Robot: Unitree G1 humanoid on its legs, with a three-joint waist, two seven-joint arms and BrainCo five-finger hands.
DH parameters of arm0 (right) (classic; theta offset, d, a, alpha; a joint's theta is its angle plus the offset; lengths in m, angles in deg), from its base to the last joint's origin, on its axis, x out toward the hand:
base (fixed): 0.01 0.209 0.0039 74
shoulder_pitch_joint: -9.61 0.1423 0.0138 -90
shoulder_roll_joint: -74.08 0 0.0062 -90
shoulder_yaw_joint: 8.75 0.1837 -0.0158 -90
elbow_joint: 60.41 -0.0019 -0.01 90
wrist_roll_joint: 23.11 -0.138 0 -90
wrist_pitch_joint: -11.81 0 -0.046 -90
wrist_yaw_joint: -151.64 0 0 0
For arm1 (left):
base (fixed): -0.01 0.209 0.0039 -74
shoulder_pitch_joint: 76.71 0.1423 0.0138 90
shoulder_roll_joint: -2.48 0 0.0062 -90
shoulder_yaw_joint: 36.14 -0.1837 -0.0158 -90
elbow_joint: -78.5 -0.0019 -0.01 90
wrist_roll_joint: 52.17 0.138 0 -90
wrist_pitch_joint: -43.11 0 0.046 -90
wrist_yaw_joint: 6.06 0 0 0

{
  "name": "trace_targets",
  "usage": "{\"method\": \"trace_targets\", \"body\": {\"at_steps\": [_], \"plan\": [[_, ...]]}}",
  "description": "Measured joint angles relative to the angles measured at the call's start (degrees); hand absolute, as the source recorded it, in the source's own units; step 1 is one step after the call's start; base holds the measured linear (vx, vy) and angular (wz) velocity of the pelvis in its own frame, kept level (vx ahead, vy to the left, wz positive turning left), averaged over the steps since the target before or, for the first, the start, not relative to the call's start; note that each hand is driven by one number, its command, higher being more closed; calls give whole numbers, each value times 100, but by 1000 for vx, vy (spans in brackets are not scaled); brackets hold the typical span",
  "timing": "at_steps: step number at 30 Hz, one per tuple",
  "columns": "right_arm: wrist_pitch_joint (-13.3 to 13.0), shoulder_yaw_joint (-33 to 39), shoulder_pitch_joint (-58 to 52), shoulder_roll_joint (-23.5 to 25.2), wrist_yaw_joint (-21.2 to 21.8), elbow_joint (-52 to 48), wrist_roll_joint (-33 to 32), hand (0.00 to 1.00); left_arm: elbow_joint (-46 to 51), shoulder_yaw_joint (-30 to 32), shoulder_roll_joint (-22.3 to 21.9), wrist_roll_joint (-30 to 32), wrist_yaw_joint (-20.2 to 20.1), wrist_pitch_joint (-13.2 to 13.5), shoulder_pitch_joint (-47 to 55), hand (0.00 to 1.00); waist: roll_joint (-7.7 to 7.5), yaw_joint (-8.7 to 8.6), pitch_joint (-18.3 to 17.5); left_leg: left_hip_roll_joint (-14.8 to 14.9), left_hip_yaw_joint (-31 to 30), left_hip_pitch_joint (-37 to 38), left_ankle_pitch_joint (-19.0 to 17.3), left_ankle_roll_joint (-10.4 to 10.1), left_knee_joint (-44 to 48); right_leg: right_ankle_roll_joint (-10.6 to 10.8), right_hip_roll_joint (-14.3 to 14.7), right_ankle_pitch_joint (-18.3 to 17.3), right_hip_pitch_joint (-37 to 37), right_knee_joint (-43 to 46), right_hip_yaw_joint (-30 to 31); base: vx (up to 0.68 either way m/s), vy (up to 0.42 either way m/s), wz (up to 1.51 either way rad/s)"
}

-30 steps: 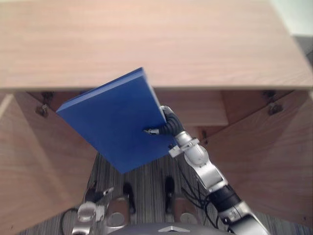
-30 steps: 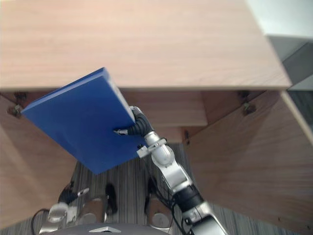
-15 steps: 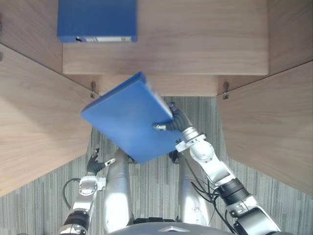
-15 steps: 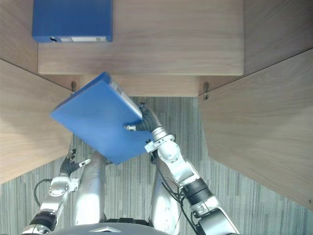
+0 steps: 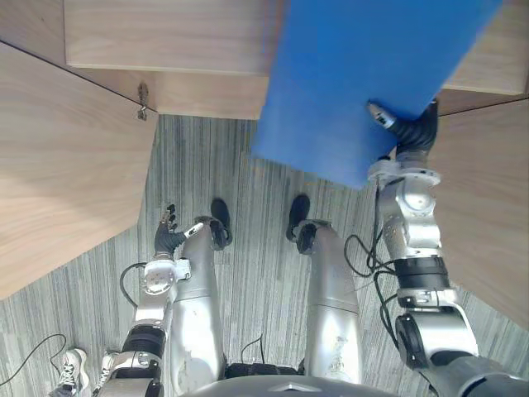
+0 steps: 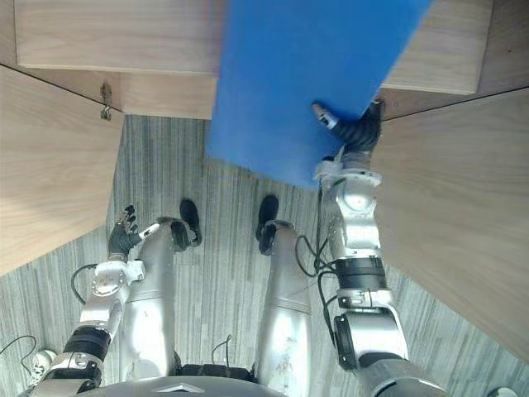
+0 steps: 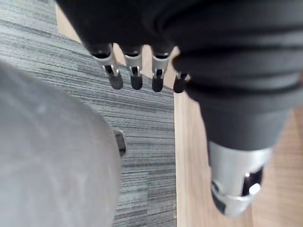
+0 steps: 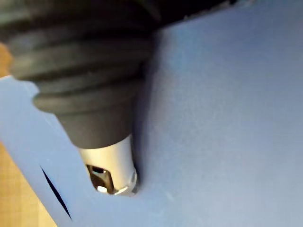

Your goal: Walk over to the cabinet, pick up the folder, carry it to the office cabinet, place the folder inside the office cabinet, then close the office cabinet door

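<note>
— Head cameras first: what is being held?
— A flat blue rectangular folder (image 5: 355,74), up in the air in front of the light wooden cabinet shelf (image 5: 165,33) and above the grey striped carpet (image 5: 240,165). The right hand (image 5: 411,132) pinches its near edge, thumb on the facing side.
— And the left hand (image 5: 168,238)?
— Low beside the open wooden door (image 5: 66,165), holding nothing.
— Left wrist camera?
— Its fingers (image 7: 135,78) hang straight and relaxed over the carpet.
— Right wrist?
— The thumb (image 8: 111,165) presses flat on the blue.
</note>
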Motion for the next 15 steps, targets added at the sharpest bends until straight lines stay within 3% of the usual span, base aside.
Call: {"method": "trace_targets", "body": {"at_steps": [8,15], "plan": [[-88,373,802,-156,-233,670,-1367,100,12,-7,-16,-170,89,2,0,0,0,42,-12,9,-8,-55,16,3,-33,-13,1,9,-34,-47,-31,-35,-48,0],[-137,798,1293,-154,-513,1136,-2084,100,-8,-15,-64,-253,225,-2,0,0,4,93,-38,-16,-65,-57,84,-10,-154,-34,-13,22,7,-150,-118,-35,-51,4]]}}
